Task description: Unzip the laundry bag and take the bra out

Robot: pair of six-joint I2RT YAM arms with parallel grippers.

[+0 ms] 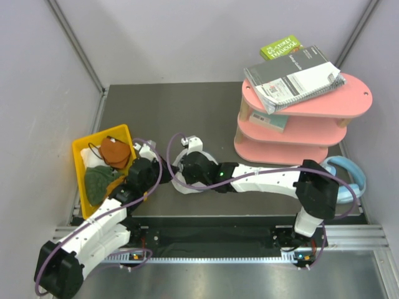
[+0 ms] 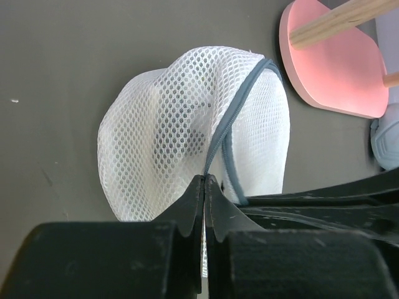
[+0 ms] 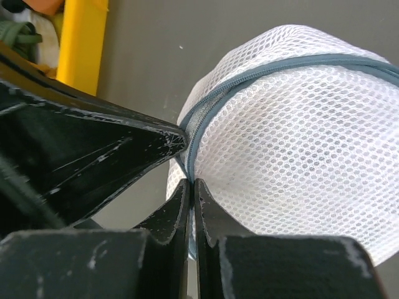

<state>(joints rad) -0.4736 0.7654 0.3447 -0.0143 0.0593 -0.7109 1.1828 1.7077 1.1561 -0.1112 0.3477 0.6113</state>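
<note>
The laundry bag [image 2: 168, 124] is a white mesh dome with a grey-blue zipper [image 2: 234, 103] round its rim, lying on the dark table. My left gripper [image 2: 205, 178] is shut, pinching mesh right at the zipper line. My right gripper [image 3: 191, 181] is also shut, on the zipper edge of the laundry bag [image 3: 299, 143] from the opposite side. The two grippers meet almost tip to tip; the left one's black finger [image 3: 106, 146] crosses the right wrist view. From above, the left gripper [image 1: 163, 171] and right gripper [image 1: 177, 173] cover most of the bag. The bra is hidden; only a faint grey shadow shows through the mesh.
A yellow bin [image 1: 80, 163] at the left holds a rust-orange cloth [image 1: 116, 152] and a dark green cloth [image 1: 96, 184]. A pink tiered shelf [image 1: 355, 99] with books stands at the back right. Pale blue headphones [image 1: 350, 177] lie beside the right arm. Grey walls close in on three sides.
</note>
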